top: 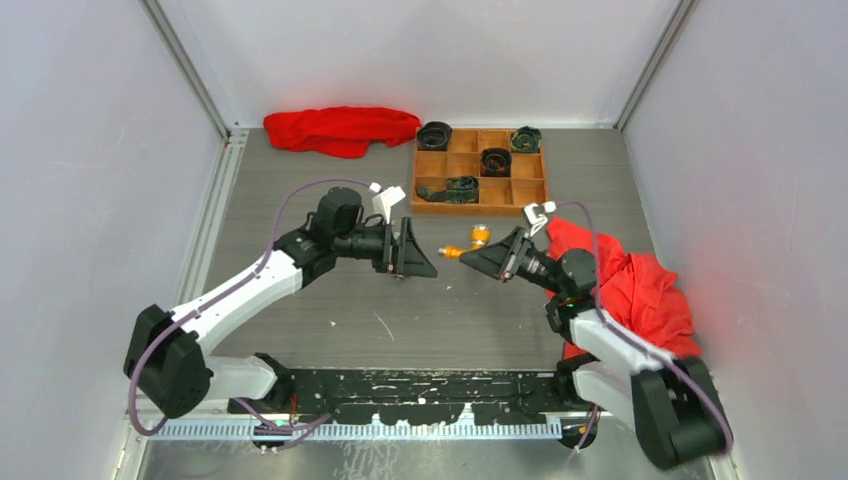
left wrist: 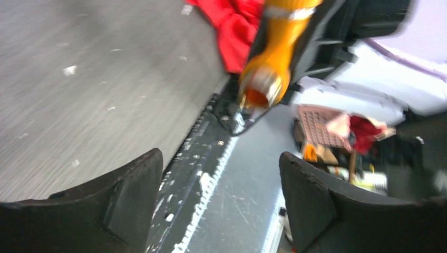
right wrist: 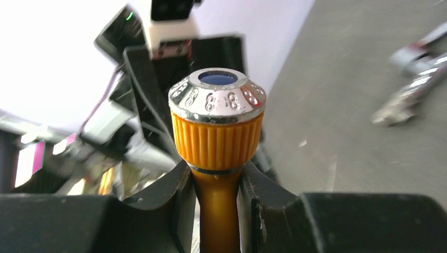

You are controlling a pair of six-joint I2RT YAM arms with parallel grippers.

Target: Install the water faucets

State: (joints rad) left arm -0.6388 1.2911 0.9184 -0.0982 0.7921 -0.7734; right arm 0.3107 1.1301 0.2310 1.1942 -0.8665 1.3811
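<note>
Orange-yellow metal faucet (right wrist: 217, 132) with ribbed collar and polished chrome cap is clamped by its smooth stem in the right pincer (right wrist: 217, 182) above the grey brushed bench (top: 400, 320); the left pincer (left wrist: 221, 174) is seen open opposite.

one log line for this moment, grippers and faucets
left gripper: open, empty | right gripper: shut on orange faucet | silver faucet: on table
</note>
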